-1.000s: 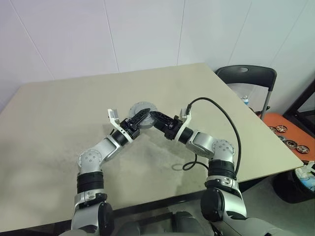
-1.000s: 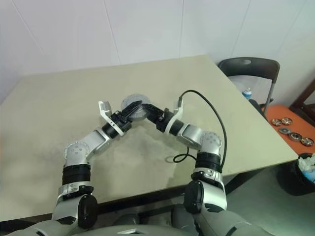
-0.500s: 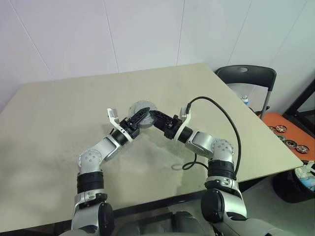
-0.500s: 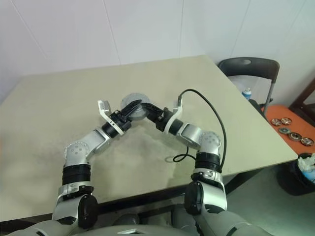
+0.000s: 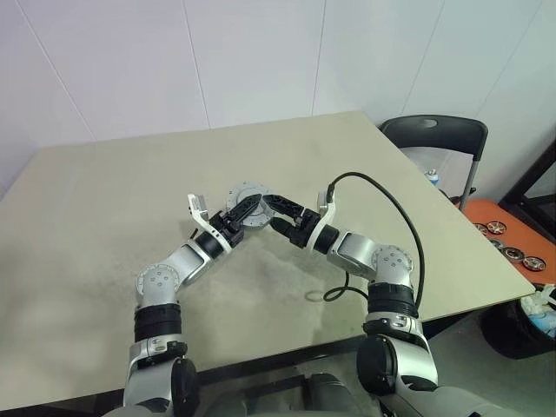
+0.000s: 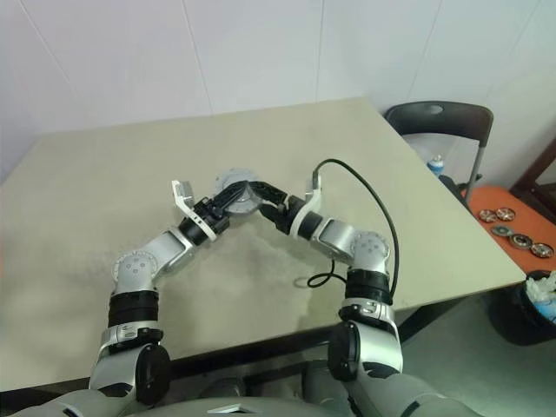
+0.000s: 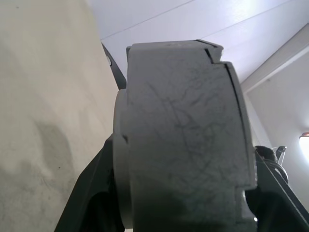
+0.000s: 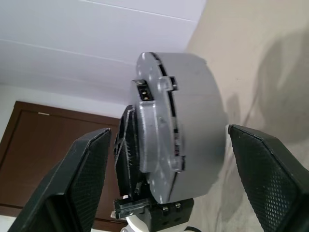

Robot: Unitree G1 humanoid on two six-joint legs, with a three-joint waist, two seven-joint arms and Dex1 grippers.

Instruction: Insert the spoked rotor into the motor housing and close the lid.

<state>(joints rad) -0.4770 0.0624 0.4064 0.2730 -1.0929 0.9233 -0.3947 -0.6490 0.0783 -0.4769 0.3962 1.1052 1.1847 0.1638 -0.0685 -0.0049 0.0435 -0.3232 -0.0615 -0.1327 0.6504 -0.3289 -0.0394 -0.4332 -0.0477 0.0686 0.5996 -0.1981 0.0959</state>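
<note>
The motor housing [image 8: 198, 111] is a grey round drum held flat just above the beige table [image 5: 104, 217]. A thin grey plate, the lid [image 8: 153, 121], sits flush against one face. My left gripper [image 5: 245, 207] is shut on the drum, whose side shows close up in the left wrist view between the fingers [image 7: 87, 193]. My right gripper [image 5: 274, 213] faces it from the other side, open. Its pads [image 8: 87, 164] stand wide on either side of the drum without touching it. The spoked rotor is hidden.
A black cable [image 5: 391, 195] loops from my right forearm over the table. Past the table's right edge stand a dark folding chair [image 5: 434, 135] and an orange surface [image 5: 512, 248] carrying several round parts. Bare tabletop lies to the left and behind.
My right gripper has opened and let go of the drum. The left gripper keeps its grip, and neither arm has shifted.
</note>
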